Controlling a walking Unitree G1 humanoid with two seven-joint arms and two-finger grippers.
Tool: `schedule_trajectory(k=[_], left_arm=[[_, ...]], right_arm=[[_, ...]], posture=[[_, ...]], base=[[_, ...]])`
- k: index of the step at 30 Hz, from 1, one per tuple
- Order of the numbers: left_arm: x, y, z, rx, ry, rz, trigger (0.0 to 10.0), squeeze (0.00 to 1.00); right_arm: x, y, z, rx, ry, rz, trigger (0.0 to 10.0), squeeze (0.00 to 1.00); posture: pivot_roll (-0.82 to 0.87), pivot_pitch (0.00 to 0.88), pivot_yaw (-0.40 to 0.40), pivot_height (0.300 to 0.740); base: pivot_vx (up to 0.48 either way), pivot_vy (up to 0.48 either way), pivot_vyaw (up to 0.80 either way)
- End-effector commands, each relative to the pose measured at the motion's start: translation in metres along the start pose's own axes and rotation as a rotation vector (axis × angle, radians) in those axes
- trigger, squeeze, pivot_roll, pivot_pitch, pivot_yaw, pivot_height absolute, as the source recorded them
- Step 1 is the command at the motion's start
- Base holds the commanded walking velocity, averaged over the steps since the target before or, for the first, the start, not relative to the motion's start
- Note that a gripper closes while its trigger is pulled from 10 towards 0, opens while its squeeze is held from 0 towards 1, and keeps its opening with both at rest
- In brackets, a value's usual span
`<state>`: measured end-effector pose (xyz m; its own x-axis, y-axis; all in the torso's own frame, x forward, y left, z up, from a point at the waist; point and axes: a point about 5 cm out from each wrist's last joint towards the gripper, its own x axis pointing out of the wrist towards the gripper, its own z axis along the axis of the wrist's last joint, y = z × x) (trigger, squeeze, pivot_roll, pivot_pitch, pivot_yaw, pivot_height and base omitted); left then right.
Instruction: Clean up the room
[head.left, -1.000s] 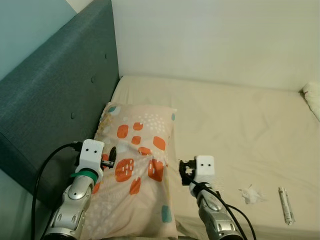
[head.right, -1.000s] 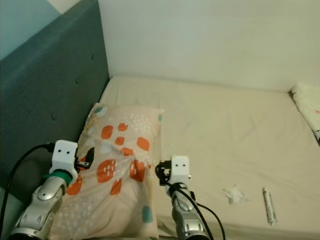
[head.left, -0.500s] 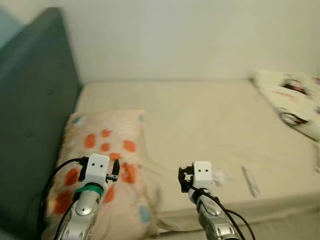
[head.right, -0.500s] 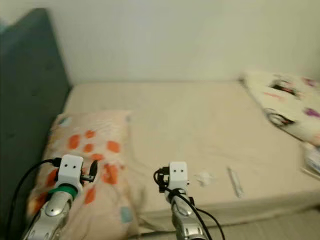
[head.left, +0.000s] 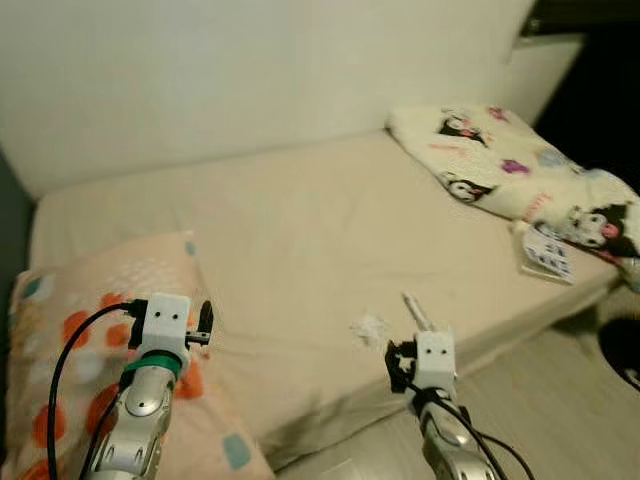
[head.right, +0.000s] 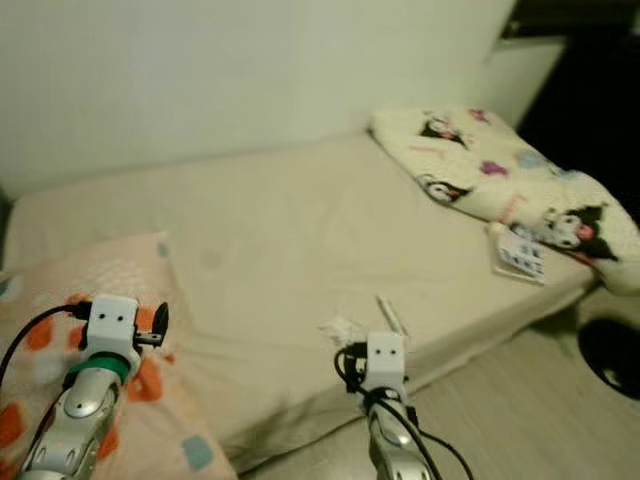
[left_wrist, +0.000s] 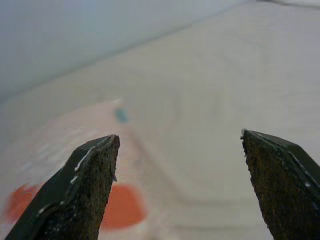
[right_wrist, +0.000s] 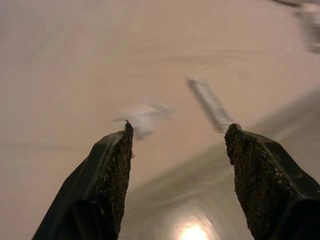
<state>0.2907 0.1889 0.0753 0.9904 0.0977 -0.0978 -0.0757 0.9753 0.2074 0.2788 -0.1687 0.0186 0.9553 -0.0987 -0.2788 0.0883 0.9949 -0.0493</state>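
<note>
Right wrist view: right gripper (right_wrist: 177, 165) held wide open, empty, aimed at crumpled tissue (right_wrist: 142, 116) at 11 o'clock, likely for pickup.

Head stereo pair looks down at bed (head.left: 300, 240); wrist cameras skim low over it.

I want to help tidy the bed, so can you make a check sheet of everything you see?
Surface: bed, beige sheet, slightly wrinkled.
Job's things: crumpled tissue and thin white tube near the bed's front edge; printed packet beside the blanket.
Clutter: cartoon blanket heaped at the far right; spotted pillow at the left.
Grippers: left end effector open above the pillow; right end effector open, facing the tissue and tube.
Cables: black cable along the left arm.
Surroundings: plain wall; pale floor.
</note>
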Motion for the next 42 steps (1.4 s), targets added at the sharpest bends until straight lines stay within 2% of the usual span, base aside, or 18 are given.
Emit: schedule_trajectory(k=[1,6,11,15,21,22,32,42], left_arm=[[-0.008,-0.004,-0.011,-0.020,0.047,-0.016,10.0,0.00],[-0.011,-0.007,-0.013,-0.064,0.054,-0.039,10.0,0.00],[-0.013,-0.011,-0.016,-0.029,0.055,-0.065,10.0,0.00],[-0.014,-0.015,-0.020,-0.010,0.063,-0.054,10.0,0.00],[-0.016,-0.022,-0.016,-0.052,0.034,-0.068,10.0,0.00],[-0.018,-0.024,-0.010,-0.078,-0.012,-0.069,10.0,0.00],[-0.023,-0.026,-0.007,-0.108,-0.025,-0.096,10.0,0.00],[-0.029,-0.019,-0.011,-0.111,-0.020,-0.055,10.0,0.00]], right_arm=[[-0.005,-0.014,-0.004,-0.030,-0.001,-0.049,10.0,0.00],[-0.006,-0.019,-0.004,-0.040,-0.005,-0.058,10.0,0.00],[-0.002,-0.022,0.002,-0.045,-0.019,-0.064,10.0,0.00],[0.002,-0.017,0.011,-0.051,-0.044,-0.045,10.0,0.00],[-0.002,-0.012,0.014,-0.055,-0.059,-0.019,10.0,0.00],[-0.005,-0.009,0.010,-0.058,-0.053,-0.005,10.0,0.00],[-0.008,-0.004,0.004,-0.038,-0.031,-0.024,10.0,0.00],[-0.004,-0.001,0.009,-0.036,-0.036,-0.011,10.0,0.00]], posture=[[0.07,0.000,0.016,0.740],[0.07,0.000,0.019,0.740],[0.07,0.000,0.013,0.740],[0.06,0.000,0.014,0.740],[0.05,0.000,0.004,0.740],[0.05,0.000,-0.002,0.740],[0.07,0.000,0.001,0.740],[0.08,0.000,-0.005,0.740]], base=[[0.000,0.000,-0.80],[0.000,0.000,-0.80],[0.000,0.000,-0.80],[0.000,0.000,-0.80],[0.000,0.000,-0.80],[0.000,0.000,-0.80],[0.000,0.000,-0.80],[0.000,0.000,-0.80]])
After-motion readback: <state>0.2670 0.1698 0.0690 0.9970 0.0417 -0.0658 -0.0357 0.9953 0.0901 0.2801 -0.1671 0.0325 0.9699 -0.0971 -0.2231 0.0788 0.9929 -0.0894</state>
